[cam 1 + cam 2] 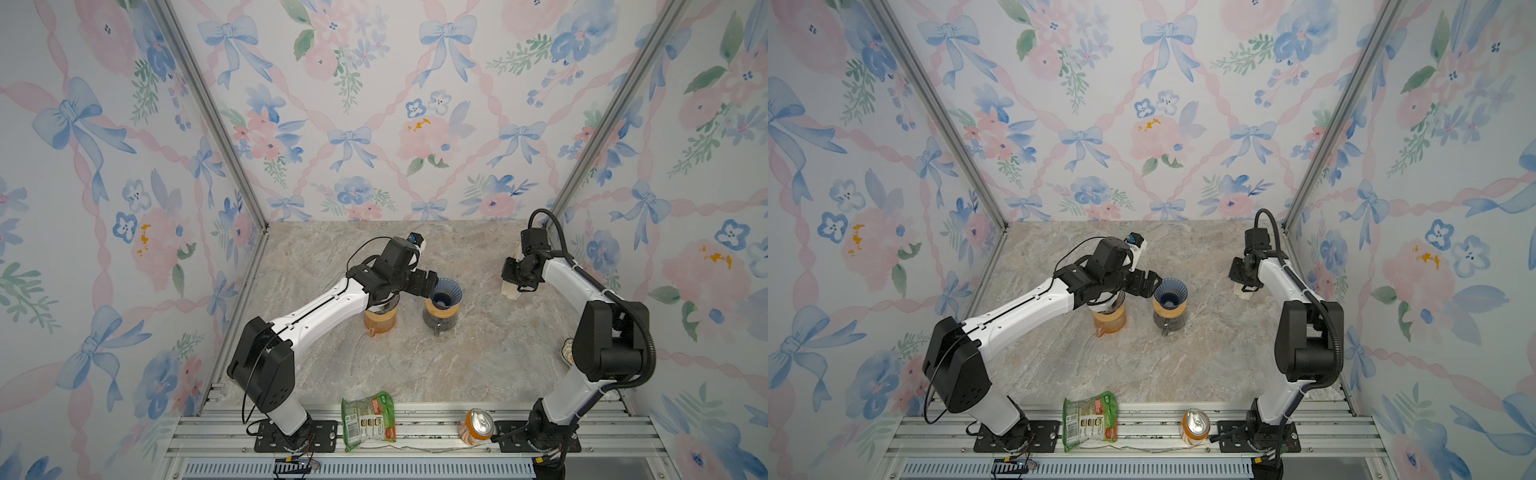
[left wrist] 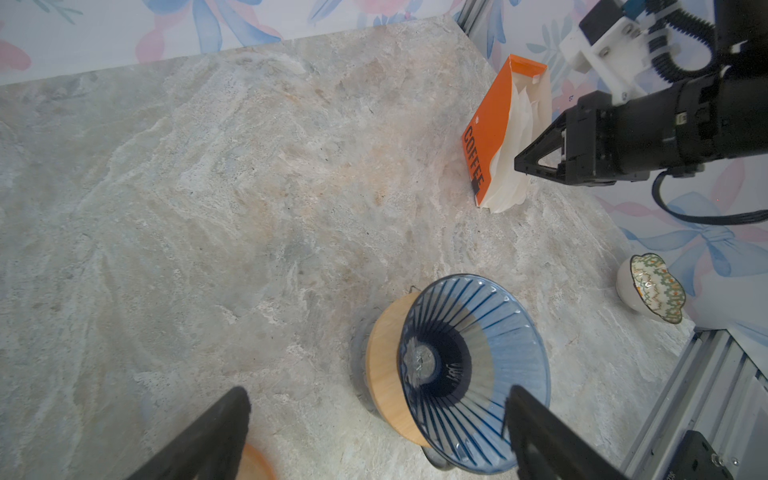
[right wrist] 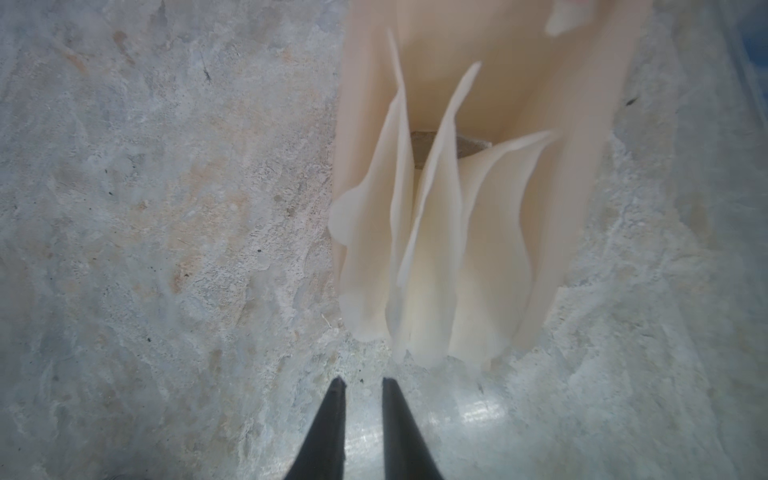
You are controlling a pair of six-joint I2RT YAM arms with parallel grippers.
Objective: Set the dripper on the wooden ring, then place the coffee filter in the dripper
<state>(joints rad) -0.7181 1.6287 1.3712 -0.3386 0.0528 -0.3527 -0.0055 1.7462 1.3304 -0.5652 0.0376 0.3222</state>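
just beyond right gripper (image 3: 361, 384), coffee filters (image 3: 436, 249)

Open tabletop (image 1: 478, 365) lower centre in both top views, dripper (image 1: 445, 293) and orange jug (image 1: 380, 322) blocking mid-frame, clear lane between dripper and filter box (image 1: 509, 291) at right

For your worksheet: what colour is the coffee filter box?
The box is orange with black lettering, clearest in the left wrist view.
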